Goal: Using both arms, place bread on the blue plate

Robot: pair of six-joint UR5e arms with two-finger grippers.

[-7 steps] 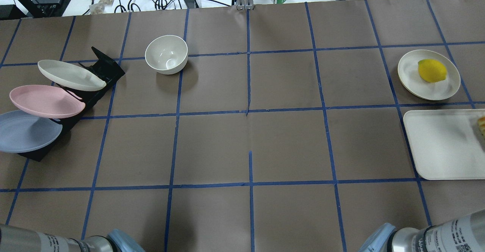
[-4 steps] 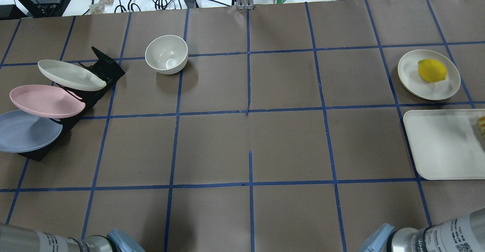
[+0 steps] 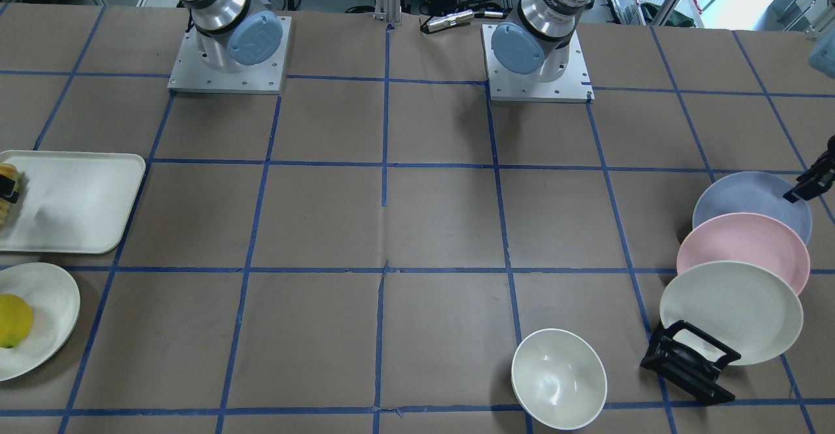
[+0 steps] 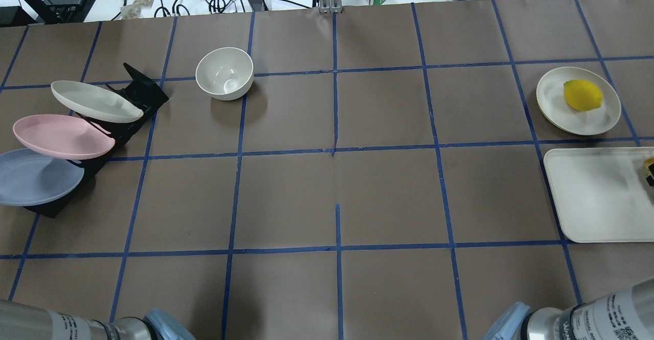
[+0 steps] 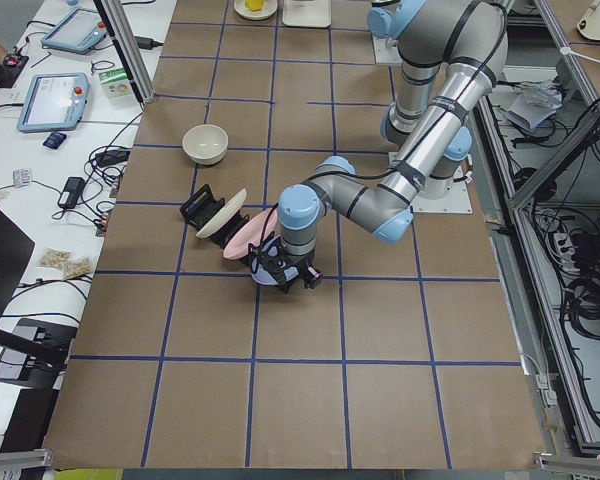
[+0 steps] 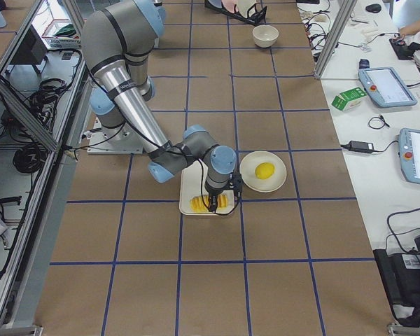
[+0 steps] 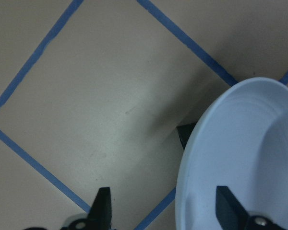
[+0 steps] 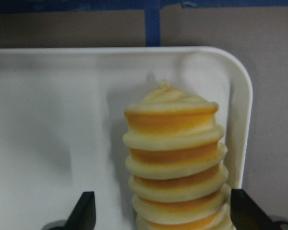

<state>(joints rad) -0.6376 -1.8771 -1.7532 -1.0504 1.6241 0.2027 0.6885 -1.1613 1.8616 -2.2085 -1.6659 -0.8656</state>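
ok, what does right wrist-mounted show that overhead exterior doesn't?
Only right wrist-mounted: most of the ridged orange-and-cream toy bread loaf, framed by the open right end effector. Only overhead exterior: the pale blue round plate, pink plate and cream plate tilted in a black rack, a white bowl, a yellow lemon on a small cream plate. Both: the white rectangular tray; overhead catches only a sliver of the loaf.

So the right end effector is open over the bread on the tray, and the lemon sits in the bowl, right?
No. The lemon sits on the small cream plate, not in the bowl; the overhead view shows it. The right end effector is open over the bread on the tray.
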